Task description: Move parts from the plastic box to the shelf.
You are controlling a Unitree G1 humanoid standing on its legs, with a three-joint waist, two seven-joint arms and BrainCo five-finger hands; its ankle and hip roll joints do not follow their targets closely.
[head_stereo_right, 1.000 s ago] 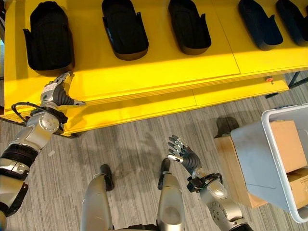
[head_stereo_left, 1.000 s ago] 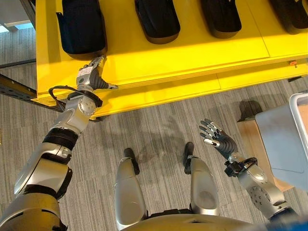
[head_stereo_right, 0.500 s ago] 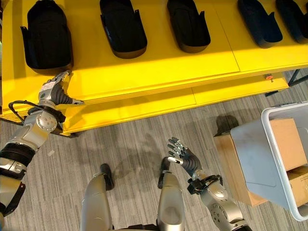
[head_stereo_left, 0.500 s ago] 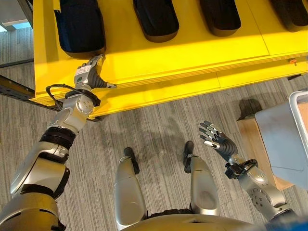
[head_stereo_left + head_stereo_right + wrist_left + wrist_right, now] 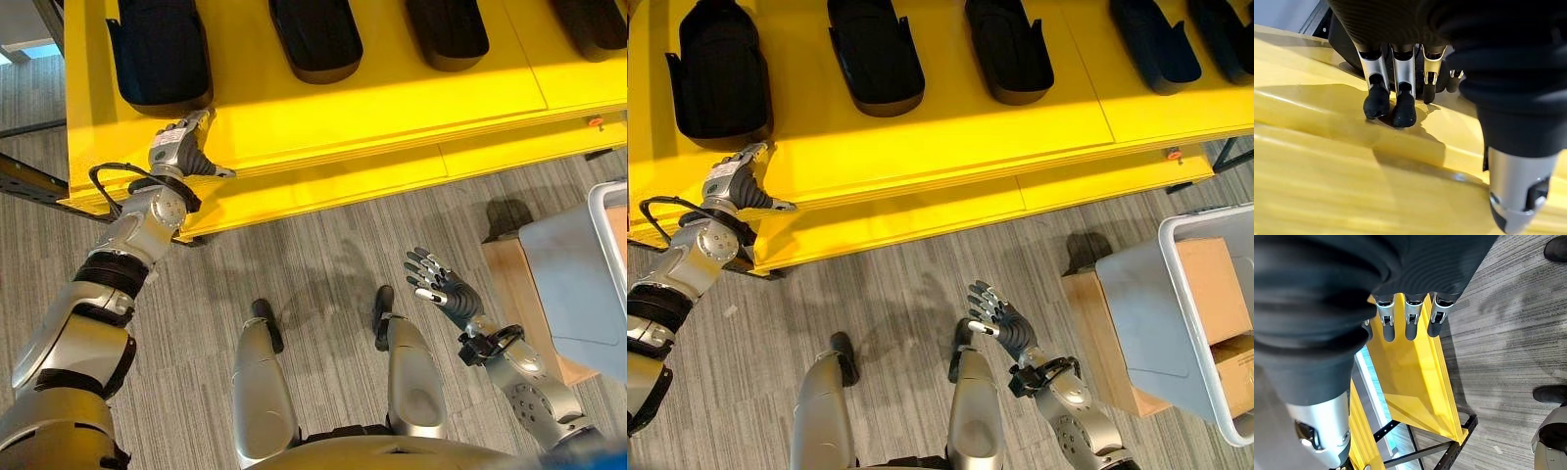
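Fingers straight on both: left hand [image 5: 178,149] seemingly touching the yellow shelf [image 5: 372,108], right hand [image 5: 441,287] over grey floor [image 5: 323,245].

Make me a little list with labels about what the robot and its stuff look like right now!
shelf: yellow shelf, holding a row of black parts
left robot hand: left robot hand at the shelf's front edge below the leftmost part, fingers straight, holding nothing
right robot hand: right robot hand open over the floor, empty
box: grey plastic box on the right, beside cardboard boxes
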